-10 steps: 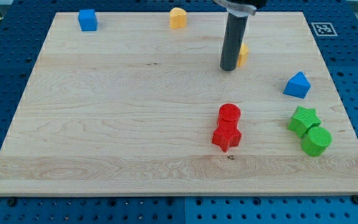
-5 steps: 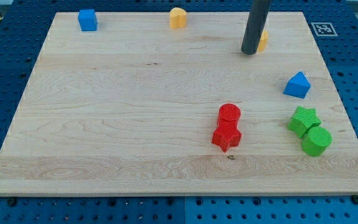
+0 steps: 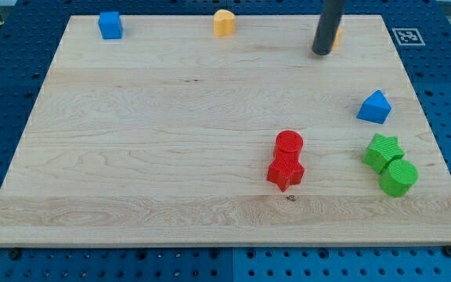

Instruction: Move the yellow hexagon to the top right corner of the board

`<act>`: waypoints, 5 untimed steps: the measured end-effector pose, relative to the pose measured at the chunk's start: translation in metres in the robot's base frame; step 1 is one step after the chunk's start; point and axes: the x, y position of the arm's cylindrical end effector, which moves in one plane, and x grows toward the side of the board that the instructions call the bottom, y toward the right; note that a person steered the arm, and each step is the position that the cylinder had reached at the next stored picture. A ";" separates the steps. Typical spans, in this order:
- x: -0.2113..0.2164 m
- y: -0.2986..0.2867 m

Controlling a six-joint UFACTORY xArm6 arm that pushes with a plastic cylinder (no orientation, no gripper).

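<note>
The yellow hexagon (image 3: 337, 37) shows only as a thin yellow sliver near the view's top right, mostly hidden behind the dark rod. My tip (image 3: 320, 52) rests on the board touching the hexagon's left side. The wooden board (image 3: 171, 125) fills most of the view; its top right corner lies to the right of the hexagon.
A second yellow block (image 3: 224, 22) with a rounded top and a blue cube (image 3: 110, 24) sit along the top edge. A blue triangle (image 3: 374, 106), a green star (image 3: 382, 150), a green cylinder (image 3: 398, 177), a red cylinder (image 3: 289, 143) and a red star (image 3: 285, 171) lie lower right.
My tip has slid up and to the right, pushing the yellow hexagon with it toward the top right. The other blocks have not moved.
</note>
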 end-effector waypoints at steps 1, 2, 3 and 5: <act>-0.016 -0.006; -0.016 0.013; -0.002 0.013; 0.002 0.032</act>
